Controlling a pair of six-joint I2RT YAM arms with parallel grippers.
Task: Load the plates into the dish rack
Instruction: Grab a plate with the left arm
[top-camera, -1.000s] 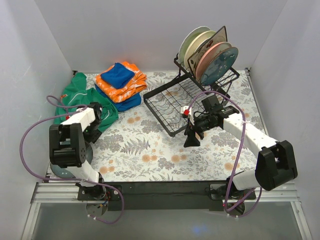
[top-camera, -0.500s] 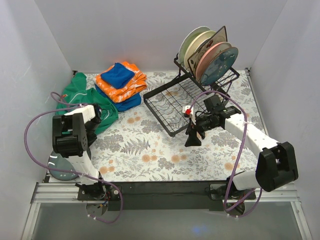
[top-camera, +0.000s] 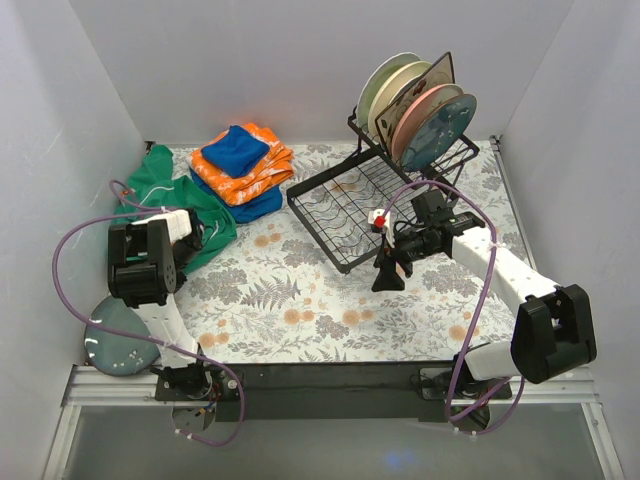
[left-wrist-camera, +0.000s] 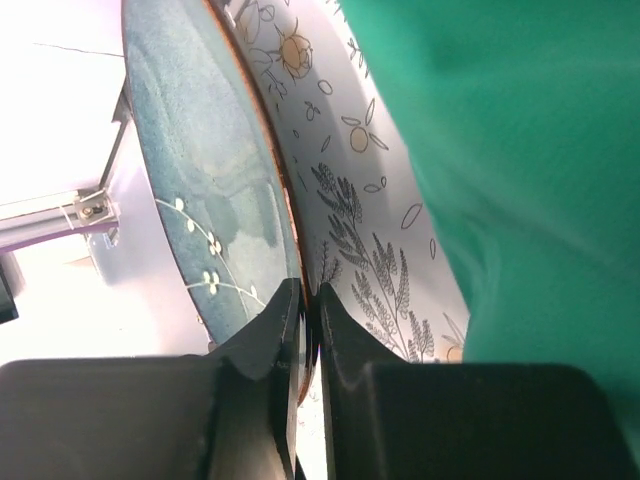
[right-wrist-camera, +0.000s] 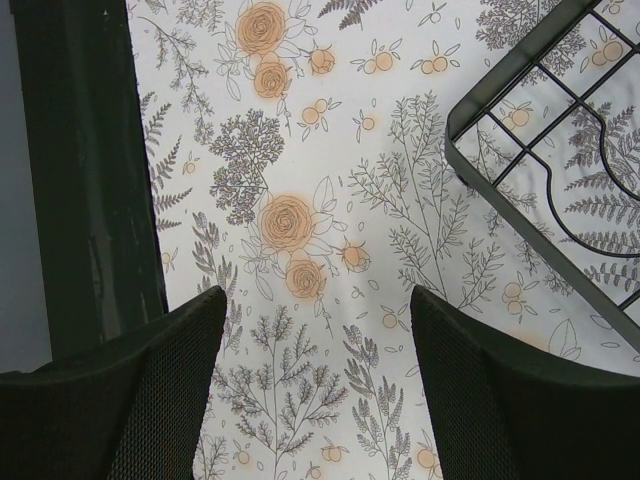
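A dark teal plate with small white flowers has its rim pinched between my left gripper's fingers, so the gripper is shut on it. From above, this plate sticks out at the near-left corner of the table, partly under the left arm. Several more plates stand on edge in the raised section of the black wire dish rack. My right gripper hovers open over the floral tablecloth just in front of the rack's near corner, holding nothing.
A green cloth lies at the left, close beside the left gripper. Folded orange and blue cloths sit behind it. White walls close in both sides and the back. The black base rail runs along the near edge.
My left gripper has shut on the teal plate's rim, and the plate has come out from under the arm toward the near-left corner. The right arm has hardly moved.
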